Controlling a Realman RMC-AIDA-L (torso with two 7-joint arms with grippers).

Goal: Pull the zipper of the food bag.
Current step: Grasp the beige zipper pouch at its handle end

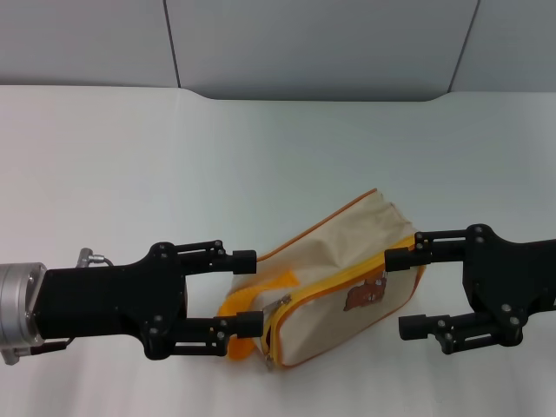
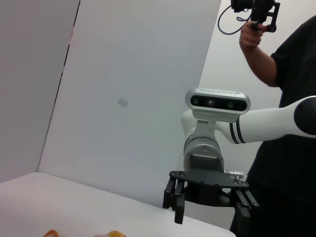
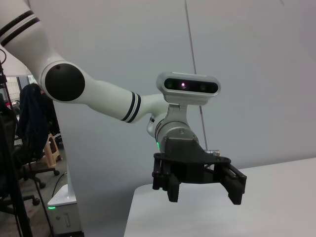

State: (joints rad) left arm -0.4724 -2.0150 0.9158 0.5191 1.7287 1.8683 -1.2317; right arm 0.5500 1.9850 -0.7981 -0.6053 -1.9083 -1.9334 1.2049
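The food bag [image 1: 334, 252] lies on its side in the middle of the white table, with its bear patch [image 1: 365, 296] facing me. The zipper [image 1: 347, 278] runs as an orange-yellow band around the front panel, and its silver pull tab [image 1: 280, 305] sits at the bag's left end. The orange strap handle [image 1: 236, 306] is bunched there too. My left gripper [image 1: 246, 294] is open, with its fingers on either side of the strap and the bag's left end. My right gripper [image 1: 405, 293] is open at the bag's right end, its far finger above the bag's corner.
The table [image 1: 130, 156] ends at a grey wall panel [image 1: 321, 43] at the back. The left wrist view shows my right gripper [image 2: 210, 202] and a person [image 2: 291, 98] holding a control handle. The right wrist view shows my left gripper [image 3: 200, 190].
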